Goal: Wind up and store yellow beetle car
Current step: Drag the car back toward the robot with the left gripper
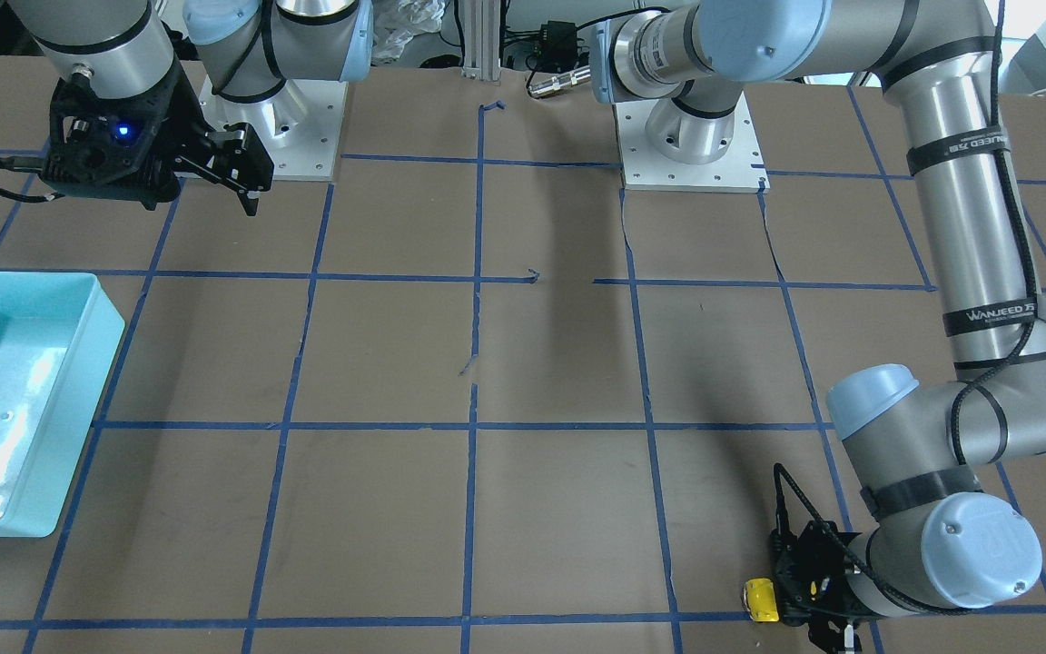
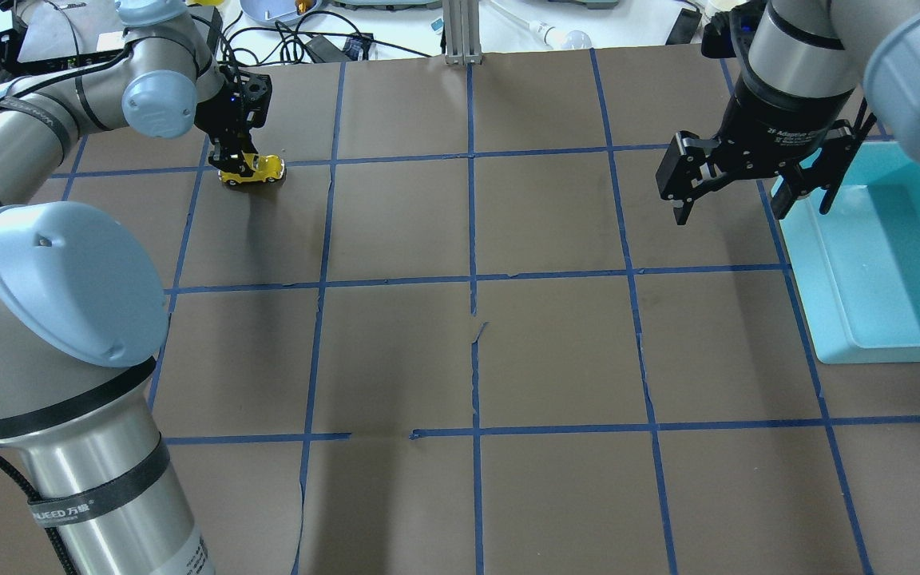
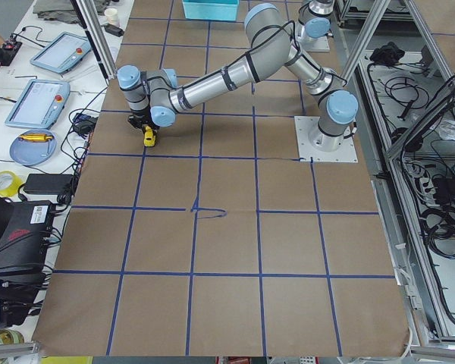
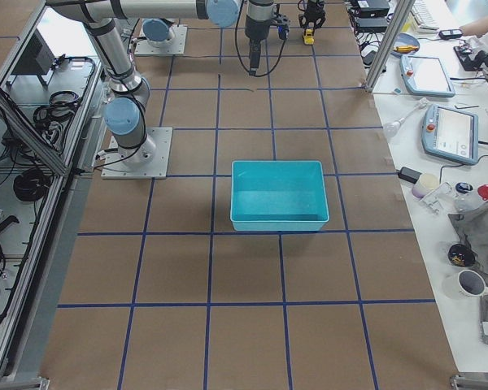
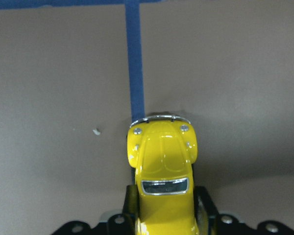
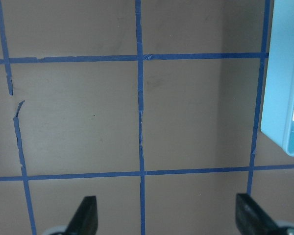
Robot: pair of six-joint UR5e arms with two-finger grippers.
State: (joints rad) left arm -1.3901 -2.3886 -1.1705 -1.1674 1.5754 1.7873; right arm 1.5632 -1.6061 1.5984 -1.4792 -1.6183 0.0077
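l gripper (image 2: 231, 163) prob. holds yellow beetle car (image 5: 161, 161)

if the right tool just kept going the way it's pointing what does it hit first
The brown paper-covered table, near a blue tape line, right below the right tool. The light blue plastic bin lies off to the side, so probably missed.
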